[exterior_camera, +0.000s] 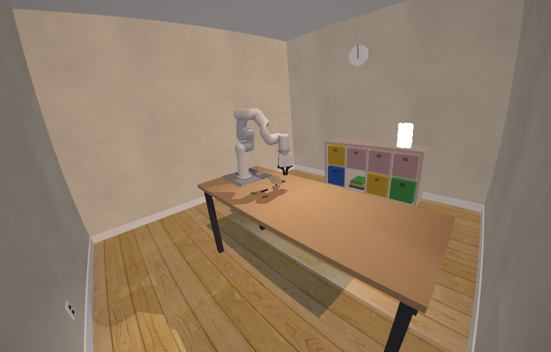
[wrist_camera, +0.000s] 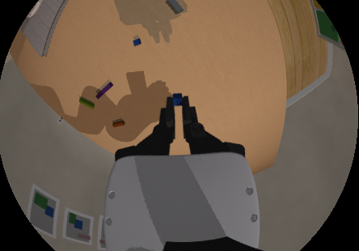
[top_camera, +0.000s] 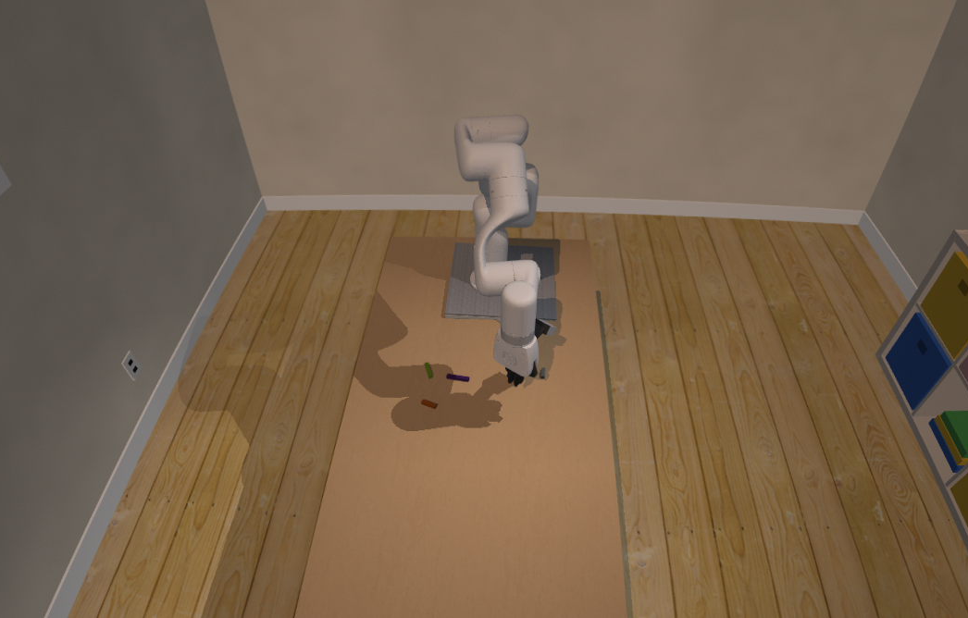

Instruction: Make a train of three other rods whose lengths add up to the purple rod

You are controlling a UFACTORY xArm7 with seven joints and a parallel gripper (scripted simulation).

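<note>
Wrist view: you see the black two-finger gripper [wrist_camera: 178, 104] nearly closed, pinching a small blue cube-like rod [wrist_camera: 178, 96] at its fingertips, raised above the tan wooden table [wrist_camera: 237, 70].
Why it is held so: the blue piece is short, so only the very tips can clamp it; that leaves its underside free to be set flat.
Reference rod: the slim purple rod [top_camera: 457, 377] lies flat to the left of the gripper in the top view, near it but apart.
Neighbours: a lime-green rod [top_camera: 428, 370] sits just left of the purple one, and a short orange rod [top_camera: 428, 403] lies nearer the camera; none of the three touch.
Loose pieces: a second blue cube-like rod [wrist_camera: 137, 41] and a grey rod [wrist_camera: 175, 4] lie further off on the table, well apart from each other.
Likely plan: blue, blue and orange would add up to purple, so you are probably carrying this piece toward the orange rod's end.
Watch for: the lime-green and purple rods lie close to the orange one, so you may need more clearance around the train.
</note>
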